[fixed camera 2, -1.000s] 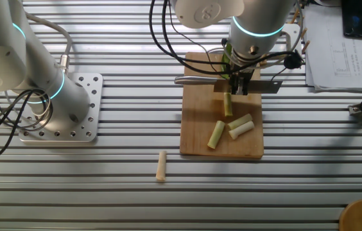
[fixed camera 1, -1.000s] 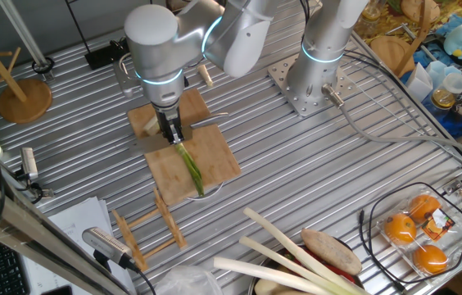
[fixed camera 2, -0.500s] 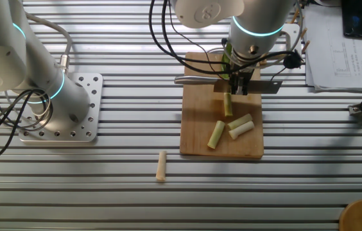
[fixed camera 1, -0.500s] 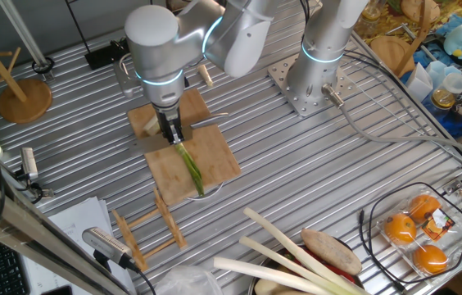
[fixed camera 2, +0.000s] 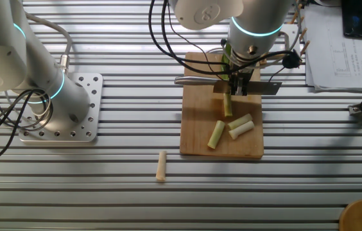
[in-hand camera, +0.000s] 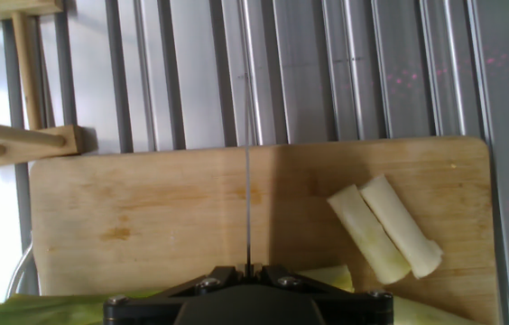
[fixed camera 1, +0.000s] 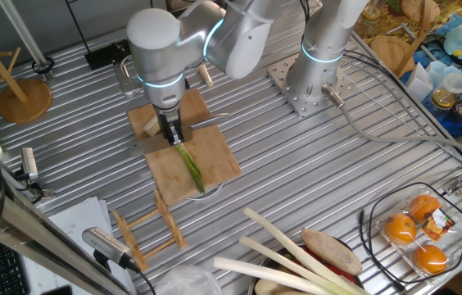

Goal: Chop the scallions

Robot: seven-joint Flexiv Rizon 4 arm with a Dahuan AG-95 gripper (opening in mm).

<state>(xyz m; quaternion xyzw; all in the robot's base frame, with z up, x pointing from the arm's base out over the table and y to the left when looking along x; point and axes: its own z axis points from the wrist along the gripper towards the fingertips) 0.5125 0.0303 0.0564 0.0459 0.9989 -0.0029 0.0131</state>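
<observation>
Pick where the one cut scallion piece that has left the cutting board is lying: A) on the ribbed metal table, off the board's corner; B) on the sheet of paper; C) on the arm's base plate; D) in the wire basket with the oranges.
A. In the other fixed view the stray piece lies on the ribbed table, apart from the corner of the cutting board where the other cut pieces rest.

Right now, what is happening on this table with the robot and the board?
The robot arm is chopping scallions on a wooden cutting board. Its gripper is shut on a knife, held down across the green stalk. Several short cut pieces already lie on the board on one side of the blade, and one piece lies off the board on the metal table. The long green part is not yet cut.
</observation>
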